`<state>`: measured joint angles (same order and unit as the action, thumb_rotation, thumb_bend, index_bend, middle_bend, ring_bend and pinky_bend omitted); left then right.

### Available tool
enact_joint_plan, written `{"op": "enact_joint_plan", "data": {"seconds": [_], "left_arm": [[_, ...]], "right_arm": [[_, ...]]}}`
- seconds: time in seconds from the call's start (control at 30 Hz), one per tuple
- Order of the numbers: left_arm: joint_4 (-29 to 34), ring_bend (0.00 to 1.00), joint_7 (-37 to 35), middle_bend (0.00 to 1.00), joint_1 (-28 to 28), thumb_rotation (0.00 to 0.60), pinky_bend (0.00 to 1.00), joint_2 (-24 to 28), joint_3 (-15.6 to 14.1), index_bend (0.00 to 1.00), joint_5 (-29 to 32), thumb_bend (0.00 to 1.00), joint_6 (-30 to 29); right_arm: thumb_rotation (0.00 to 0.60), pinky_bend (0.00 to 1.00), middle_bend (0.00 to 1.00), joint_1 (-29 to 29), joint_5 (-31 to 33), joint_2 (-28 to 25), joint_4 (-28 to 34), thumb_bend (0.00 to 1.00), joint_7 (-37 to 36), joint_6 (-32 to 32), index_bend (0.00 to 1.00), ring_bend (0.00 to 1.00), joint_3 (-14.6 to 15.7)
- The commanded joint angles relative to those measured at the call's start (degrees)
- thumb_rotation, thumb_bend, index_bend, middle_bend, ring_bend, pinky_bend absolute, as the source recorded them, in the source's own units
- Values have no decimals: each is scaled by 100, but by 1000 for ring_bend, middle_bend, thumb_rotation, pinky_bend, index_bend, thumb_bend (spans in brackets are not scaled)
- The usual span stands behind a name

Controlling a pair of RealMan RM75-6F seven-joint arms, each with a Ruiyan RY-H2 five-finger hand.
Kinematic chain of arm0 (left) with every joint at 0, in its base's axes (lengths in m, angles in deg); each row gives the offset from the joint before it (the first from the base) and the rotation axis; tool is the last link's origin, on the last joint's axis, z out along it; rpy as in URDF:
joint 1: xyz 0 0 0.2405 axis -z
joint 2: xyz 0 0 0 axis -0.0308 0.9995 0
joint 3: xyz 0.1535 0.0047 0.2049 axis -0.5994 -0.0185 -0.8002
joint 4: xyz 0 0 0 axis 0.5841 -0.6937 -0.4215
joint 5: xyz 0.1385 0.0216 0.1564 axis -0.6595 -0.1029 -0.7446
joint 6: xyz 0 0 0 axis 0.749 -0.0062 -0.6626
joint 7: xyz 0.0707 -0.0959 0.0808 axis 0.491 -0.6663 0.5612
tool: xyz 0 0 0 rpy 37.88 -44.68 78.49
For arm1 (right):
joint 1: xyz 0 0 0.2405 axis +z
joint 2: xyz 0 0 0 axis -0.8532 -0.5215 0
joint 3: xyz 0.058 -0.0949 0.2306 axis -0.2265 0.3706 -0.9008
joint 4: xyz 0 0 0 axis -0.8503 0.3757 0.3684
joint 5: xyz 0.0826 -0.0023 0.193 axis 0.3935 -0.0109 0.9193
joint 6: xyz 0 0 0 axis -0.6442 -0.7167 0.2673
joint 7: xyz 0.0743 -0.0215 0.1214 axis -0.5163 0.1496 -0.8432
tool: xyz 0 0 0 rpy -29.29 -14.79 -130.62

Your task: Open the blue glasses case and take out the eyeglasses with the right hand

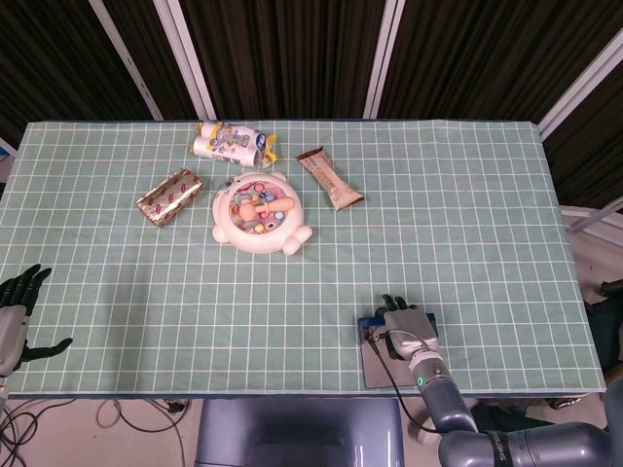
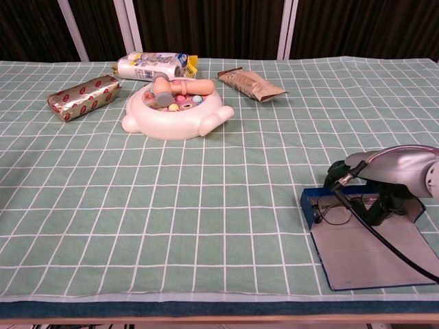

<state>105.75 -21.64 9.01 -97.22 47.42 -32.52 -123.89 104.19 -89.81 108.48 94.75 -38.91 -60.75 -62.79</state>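
The flat blue glasses case (image 2: pixel 343 226) lies open at the table's near right edge with its grey lid folded flat (presumably to expose the thin wire-framed eyeglasses (image 2: pixel 334 211)), over which the right hand (image 2: pixel 384 199) reaches, its grasp impossible to tell.

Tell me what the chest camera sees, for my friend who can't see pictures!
The robot's right hand reaches over eyeglasses lying in an open blue glasses case on a green checked table.
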Motion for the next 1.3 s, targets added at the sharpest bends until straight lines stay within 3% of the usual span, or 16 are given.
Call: {"op": "enact_joint_plan", "data": {"seconds": [0.03, 0.17, 0.33, 0.6, 1.3], "left_arm": [[2, 0, -4, 0, -1, 600, 0, 0, 3, 0, 5, 63, -1], [0, 0, 0, 0, -2, 600, 0, -3, 0, 0, -3, 63, -6], [-1, 0, 4, 0, -1, 600, 0, -6, -2, 0, -9, 63, -6], [2, 0, 17, 0, -5, 600, 0, -11, -11, 0, -34, 63, -18], [-2, 0, -2, 0, -10, 600, 0, -8, -14, 0, -58, 63, -34]], "right_arm": [[600, 200, 0, 9, -84, 8, -17, 666, -23, -23, 232, 0, 5], [600, 201, 0, -25, -475, 42, -159, 521, -100, -155, 233, 0, 41], [600, 201, 0, -104, -743, 15, -260, 451, -199, -311, 301, 0, 65], [600, 201, 65, -212, -889, -1, -284, 444, -251, -433, 436, 0, 135], [600, 201, 82, -418, -1021, 263, -644, 398, -379, -572, 459, 0, 100]]}}
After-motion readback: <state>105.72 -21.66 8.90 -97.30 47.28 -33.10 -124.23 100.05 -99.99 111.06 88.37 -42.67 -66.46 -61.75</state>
